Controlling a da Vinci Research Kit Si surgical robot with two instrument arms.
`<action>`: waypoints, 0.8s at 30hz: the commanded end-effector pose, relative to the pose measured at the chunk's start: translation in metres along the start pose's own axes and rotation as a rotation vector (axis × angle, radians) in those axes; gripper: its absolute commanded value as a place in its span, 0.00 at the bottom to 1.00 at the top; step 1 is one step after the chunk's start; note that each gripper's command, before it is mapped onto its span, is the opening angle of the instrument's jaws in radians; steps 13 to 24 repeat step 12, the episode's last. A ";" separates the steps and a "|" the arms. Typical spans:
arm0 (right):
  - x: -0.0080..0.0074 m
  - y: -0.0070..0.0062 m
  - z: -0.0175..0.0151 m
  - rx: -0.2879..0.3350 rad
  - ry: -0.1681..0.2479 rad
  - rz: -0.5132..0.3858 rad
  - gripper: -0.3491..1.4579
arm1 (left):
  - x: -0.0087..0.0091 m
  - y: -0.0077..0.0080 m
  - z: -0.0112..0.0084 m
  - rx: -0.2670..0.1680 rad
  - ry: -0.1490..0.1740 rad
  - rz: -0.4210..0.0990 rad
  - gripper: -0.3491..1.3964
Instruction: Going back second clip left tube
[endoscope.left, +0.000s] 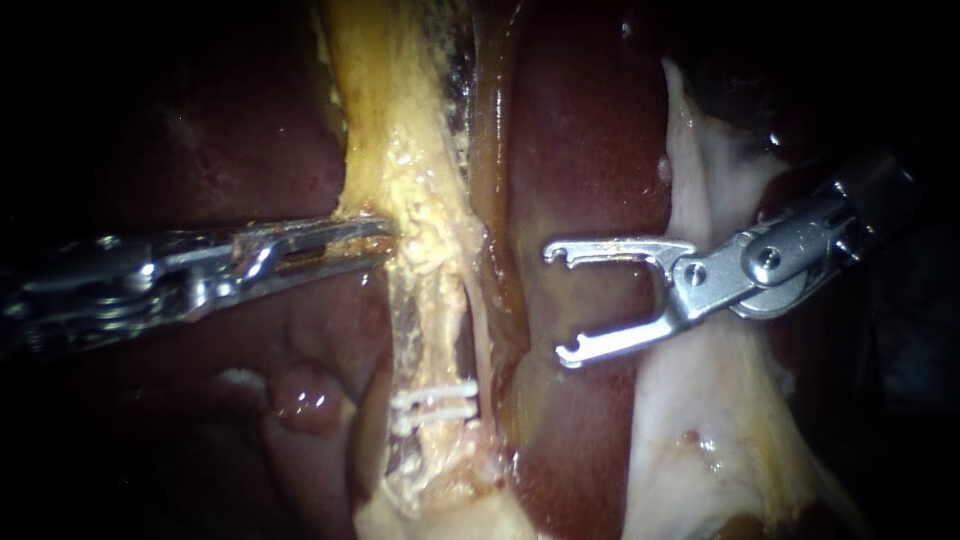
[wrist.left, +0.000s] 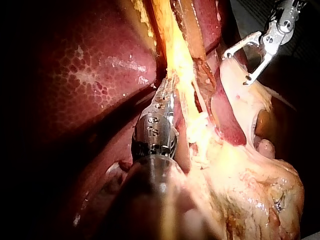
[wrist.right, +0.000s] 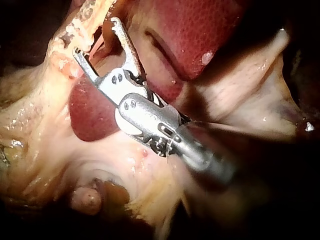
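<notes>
Two instruments are in view, one on each side of the left tube (endoscope.left: 442, 310). The left instrument (endoscope.left: 385, 238) has its jaws pressed together on the edge of the yellow fatty tissue (endoscope.left: 405, 150) that sheathes the tube. It pinches that tissue from two sides, just where the tube's bare stretch begins. The left wrist view shows the same grip: the left instrument (wrist.left: 168, 89) runs its narrow tip into the yellow fatty tissue (wrist.left: 176, 55).

The right instrument (endoscope.left: 558, 303) holds its jaws spread wide with nothing between them. Their hooked tips point toward the tube but stand apart from it, on the side opposite the left instrument. In the right wrist view the right instrument (wrist.right: 96, 37) shows the same open fork, its tips near the yellow tissue and not touching it. It also shows in the left wrist view (wrist.left: 237, 66), well beyond the tube.

Farther along the tube from the left instrument's grip, two pale clips (endoscope.left: 435, 403) lie across it side by side, close together and nearly parallel.

Between the tube and the open jaws runs a band of dark red liver (endoscope.left: 580, 150). Beyond that, under the right instrument's shaft, lies pale whitish tissue (endoscope.left: 700, 430).
</notes>
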 end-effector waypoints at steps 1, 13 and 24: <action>0.0000 0.0000 0.0000 0.000 0.000 0.000 0.52 | 0.0000 0.0000 -0.0001 0.001 0.001 0.000 0.00; 0.0000 -0.0001 0.0000 0.000 0.000 0.000 0.52 | 0.0001 0.0001 -0.0002 0.001 0.001 0.001 0.00; 0.0000 -0.0001 0.0000 0.000 0.000 0.000 0.52 | 0.0001 0.0001 -0.0002 0.001 0.001 0.001 0.00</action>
